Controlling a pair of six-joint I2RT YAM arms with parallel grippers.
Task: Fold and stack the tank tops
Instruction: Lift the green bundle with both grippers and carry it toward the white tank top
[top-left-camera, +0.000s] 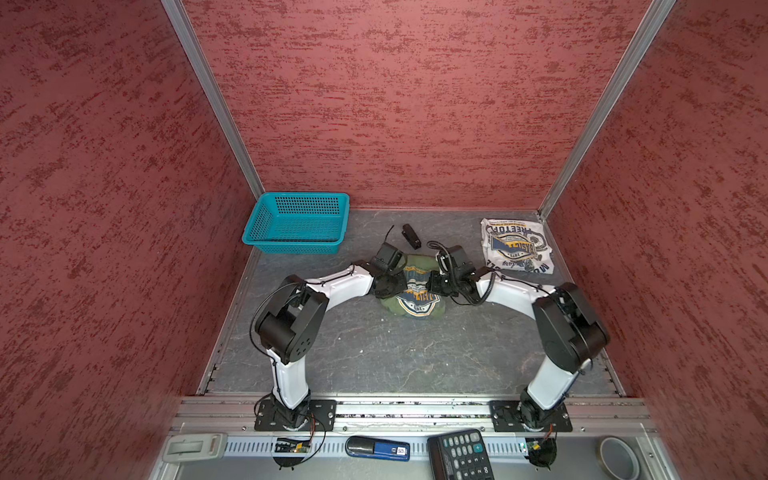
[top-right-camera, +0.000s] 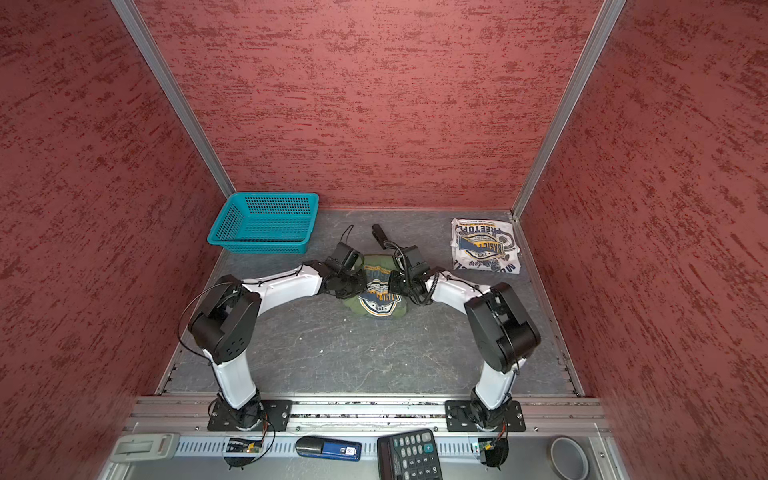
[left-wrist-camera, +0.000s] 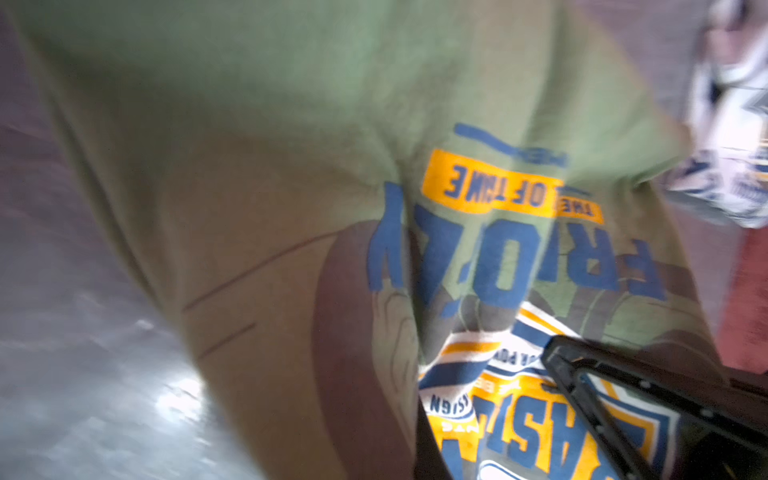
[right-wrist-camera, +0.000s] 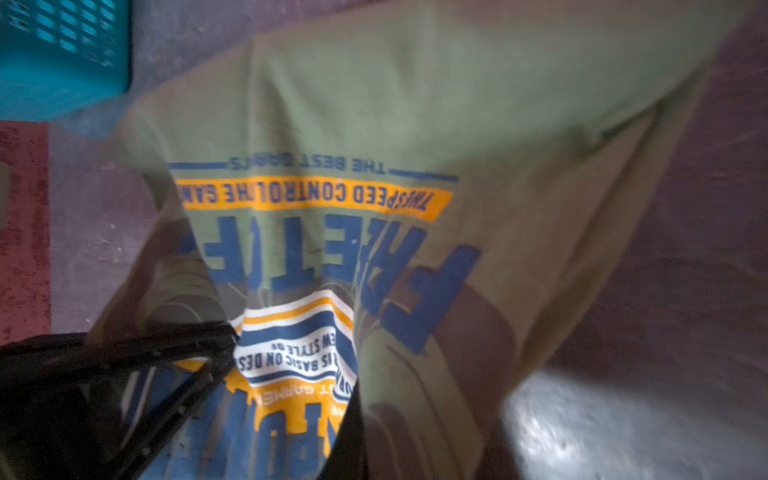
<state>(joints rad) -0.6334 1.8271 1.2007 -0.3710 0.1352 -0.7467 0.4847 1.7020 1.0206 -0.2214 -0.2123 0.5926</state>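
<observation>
Clamped tight on olive tank top (top-left-camera: 417, 302) mid-frame — left gripper (top-left-camera: 392, 287) at its left edge, right gripper (top-left-camera: 433, 286) at its right — white tank top (top-left-camera: 515, 245) folded upper right; could slip and unfold on a shallow bite.

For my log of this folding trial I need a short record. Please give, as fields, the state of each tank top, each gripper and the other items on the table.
olive green tank top: middle of the table, bunched, print facing up
white tank top: folded flat, far right corner, apart from the olive one
left gripper: closed on the olive top's left side
right gripper: closed on its right side
blue basket: far left corner
small black object: behind the olive top, too small to identify
stacking: not yet done
</observation>
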